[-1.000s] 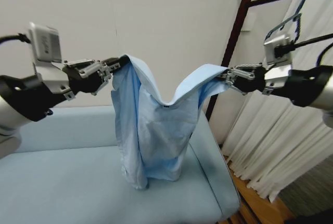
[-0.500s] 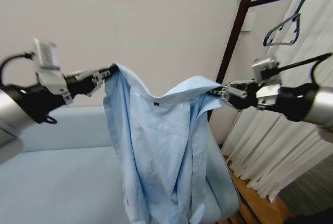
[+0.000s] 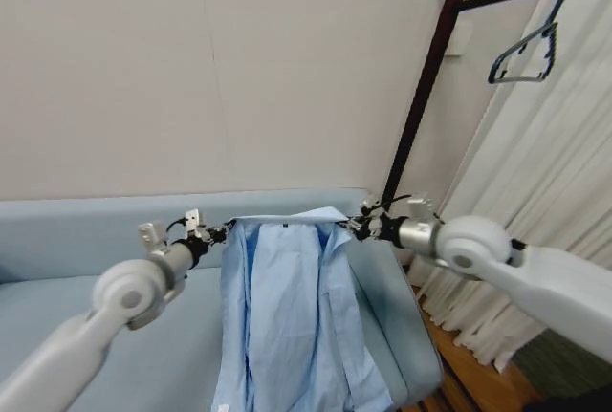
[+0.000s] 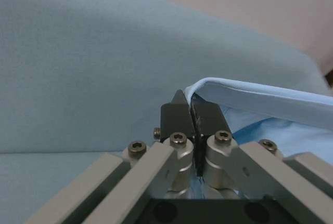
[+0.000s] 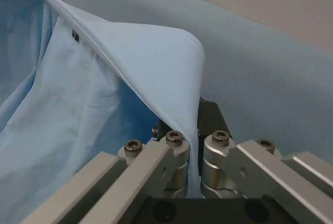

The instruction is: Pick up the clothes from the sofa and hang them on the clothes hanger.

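Shirt between left tool, right tool

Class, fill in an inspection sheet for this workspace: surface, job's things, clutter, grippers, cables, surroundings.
Surface: light blue fabric sofa, the shirt hanging in front of it.
Job's things: light blue cloth shirt stretched by its upper edge between both arms; dark wire hanger bare on the dark wooden rack.
Clutter: nothing seen.
Grippers: left pincer shut on one end of that edge; right pincer shut on the other.
Cables: thin dark loop at the right wrist.
Surroundings: pale wall, white curtain, wooden floor.
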`<state>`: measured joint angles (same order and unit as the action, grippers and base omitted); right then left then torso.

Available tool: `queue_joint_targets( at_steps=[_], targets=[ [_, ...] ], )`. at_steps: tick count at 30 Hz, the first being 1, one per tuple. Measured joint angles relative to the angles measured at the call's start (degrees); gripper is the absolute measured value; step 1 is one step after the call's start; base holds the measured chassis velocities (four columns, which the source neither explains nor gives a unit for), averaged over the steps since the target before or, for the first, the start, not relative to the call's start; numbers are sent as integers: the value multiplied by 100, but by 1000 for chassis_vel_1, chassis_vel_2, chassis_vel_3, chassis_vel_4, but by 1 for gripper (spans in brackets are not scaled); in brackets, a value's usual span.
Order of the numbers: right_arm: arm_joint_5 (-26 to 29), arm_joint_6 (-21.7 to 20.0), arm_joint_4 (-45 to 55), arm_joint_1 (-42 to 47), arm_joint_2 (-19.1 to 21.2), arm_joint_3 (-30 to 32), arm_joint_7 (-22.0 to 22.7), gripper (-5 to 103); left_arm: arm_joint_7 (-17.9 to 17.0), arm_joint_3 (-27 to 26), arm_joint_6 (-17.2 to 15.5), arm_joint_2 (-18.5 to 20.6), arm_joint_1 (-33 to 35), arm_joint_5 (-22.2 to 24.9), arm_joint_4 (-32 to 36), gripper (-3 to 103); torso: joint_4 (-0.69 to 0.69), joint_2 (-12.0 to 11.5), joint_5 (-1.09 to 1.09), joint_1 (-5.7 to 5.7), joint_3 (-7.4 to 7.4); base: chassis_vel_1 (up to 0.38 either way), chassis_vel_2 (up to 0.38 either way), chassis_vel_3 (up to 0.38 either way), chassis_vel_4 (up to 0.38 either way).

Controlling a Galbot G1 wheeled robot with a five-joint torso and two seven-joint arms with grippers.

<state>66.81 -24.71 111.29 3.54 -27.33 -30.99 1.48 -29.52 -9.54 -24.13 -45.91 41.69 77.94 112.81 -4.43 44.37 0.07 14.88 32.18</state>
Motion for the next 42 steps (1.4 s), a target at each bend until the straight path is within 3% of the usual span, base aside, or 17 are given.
queue_joint_targets(
  at_steps=[2,8,11,12,16,18,22,28,32,38,42],
  targets=[
    [-296,123,-437,39,-301,-153,0,0,128,545,160,-311,-442,-346,-693,0,-3,0,1,0,-1,0,0,0,0],
    [-733,432,-1241,183,-831,-332,-46,0,421,1183,358,-928,-1078,-835,-1825,0,-5,0,2,1,0,0,0,0,0],
    [-1102,583,-2156,337,-1443,-396,-121,0,768,1721,501,-1771,-1675,-1387,-2998,0,-3,0,2,-1,-1,0,0,0,0],
    [-1102,583,-2156,337,-1443,-396,-121,0,768,1721,501,-1771,-1675,-1387,-2998,0,-3,0,2,-1,-1,0,0,0,0],
    [-1617,804,-3316,367,-2080,-470,-395,0,947,1953,526,-2481,-2151,-1920,-4252,0,-6,0,2,-1,-1,0,0,0,0],
    [-1727,856,-3605,358,-2274,-489,-448,0,949,1959,526,-2585,-2222,-2039,-4507,0,-9,0,2,-1,-1,0,0,0,0],
    [-2225,1063,-4708,252,-3043,-545,-695,0,890,1829,526,-2937,-2389,-2718,-5542,0,3,0,1,-1,-1,0,0,0,0],
    [-2546,1162,-5212,241,-3244,-431,-794,0,777,1740,516,-3111,-2407,-3149,-5889,0,-1,0,1,-1,-1,0,0,0,0],
    [-2741,1166,-5299,103,-3128,-426,-806,0,463,1772,327,-3039,-2282,-3184,-5510,0,-7,1,1,-2,-3,0,0,0,0],
    [-2887,1138,-5013,-39,-2823,-545,-938,0,149,1843,108,-2824,-2173,-3031,-4892,0,-2,1,1,-3,-3,0,0,0,0],
    [-3170,1165,-5103,-85,-2799,-574,-1169,0,120,1899,59,-2803,-2185,-3016,-4843,0,-2,2,1,-3,-3,0,0,0,0]
  ],
)
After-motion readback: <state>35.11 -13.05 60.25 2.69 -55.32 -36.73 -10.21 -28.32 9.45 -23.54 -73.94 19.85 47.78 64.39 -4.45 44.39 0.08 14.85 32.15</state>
